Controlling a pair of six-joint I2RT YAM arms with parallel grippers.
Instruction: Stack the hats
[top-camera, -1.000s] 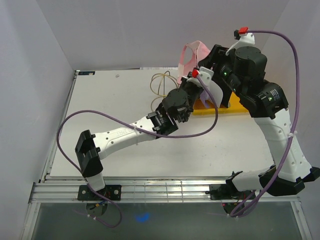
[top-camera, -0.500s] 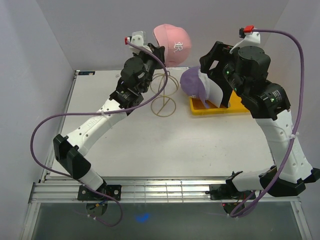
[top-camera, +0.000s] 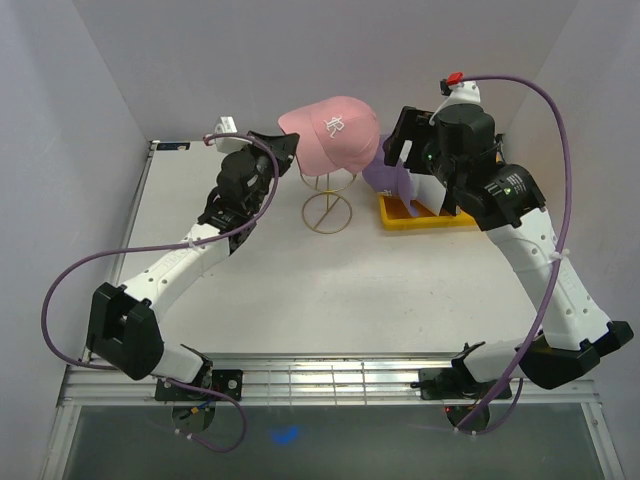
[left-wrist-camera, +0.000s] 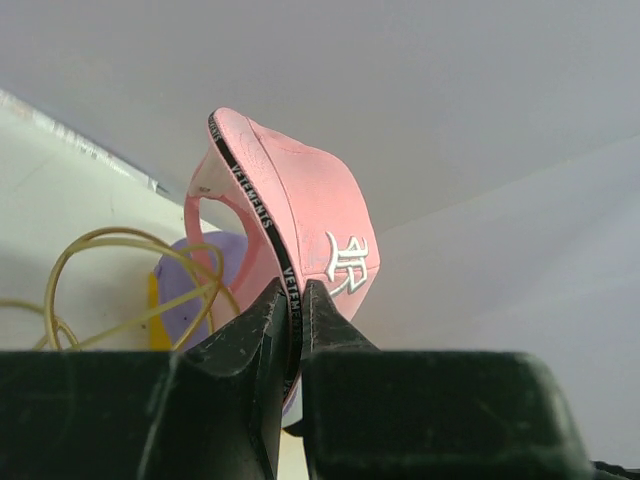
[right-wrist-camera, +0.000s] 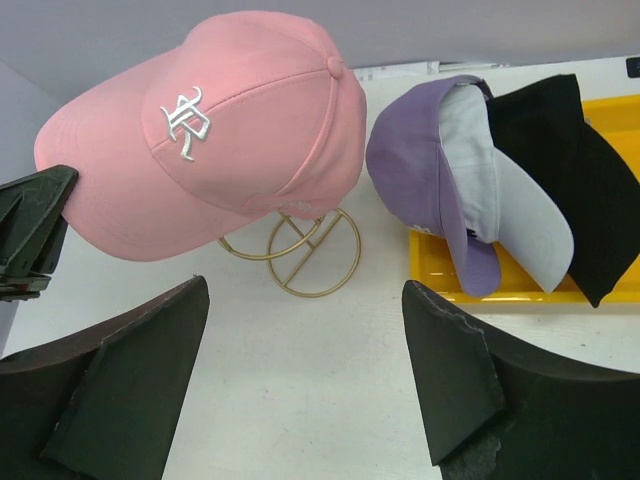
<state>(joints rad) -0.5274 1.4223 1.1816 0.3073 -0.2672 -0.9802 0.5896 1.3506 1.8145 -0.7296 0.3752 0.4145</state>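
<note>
The pink fabric cap, brim clenched in the left tool, is held over the gold wire stand.

Pink cap in the left tool now lower, over the gold stand; right tool wider.

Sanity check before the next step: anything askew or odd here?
Pink cap hangs tilted over the gold wire stand, its brim pinched in the left gripper. Purple cap, white cap and black cap lie nested on their sides, the purple one spilling off the yellow tray. No damage visible.
</note>
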